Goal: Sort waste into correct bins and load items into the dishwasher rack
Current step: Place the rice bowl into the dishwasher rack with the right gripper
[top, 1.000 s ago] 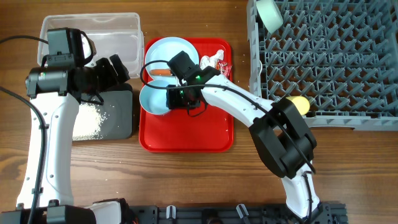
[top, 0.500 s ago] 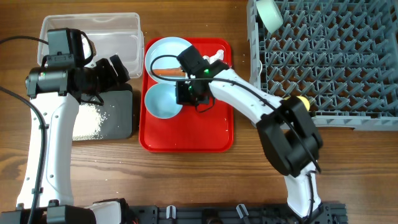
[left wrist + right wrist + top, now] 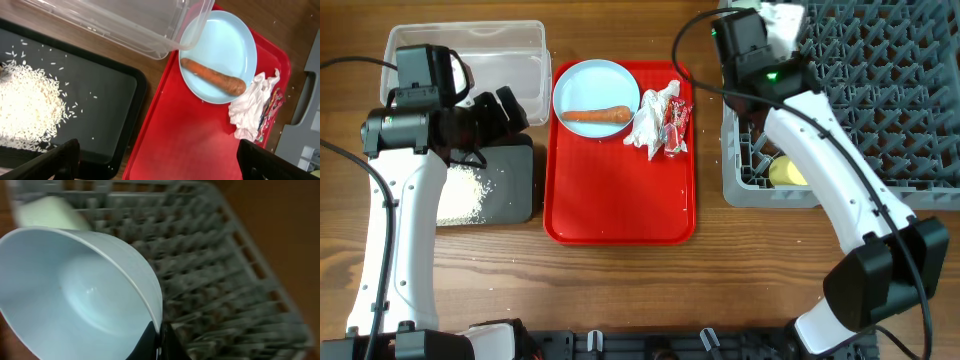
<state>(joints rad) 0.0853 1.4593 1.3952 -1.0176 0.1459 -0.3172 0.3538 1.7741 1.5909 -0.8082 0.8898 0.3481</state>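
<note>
Wooden tabletop [image 3: 620, 290] from overhead: a red tray [image 3: 620, 200] carries the pale blue plate [image 3: 590, 85] with the carrot [image 3: 595, 116] on it, and crumpled wrappers [image 3: 660, 120] just beside. Rice [image 3: 460, 195] lies in the black tray [image 3: 515, 180]. The yellow cup [image 3: 785, 172] sits in the grey rack [image 3: 750, 190].

Left wrist: the left gripper [image 3: 157, 162] hangs with fingers spread wide.

Right wrist: the right gripper [image 3: 159, 342] pinches the white-blue bowl [image 3: 75, 295] by its rim over the rack, with the pale green bowl [image 3: 50, 212] behind.

Orange carrot [image 3: 596, 116], pale blue plate [image 3: 582, 85], red tray [image 3: 620, 200], white rice [image 3: 460, 195], black tray [image 3: 515, 180], grey rack [image 3: 890, 90], white-blue bowl [image 3: 75, 295].
</note>
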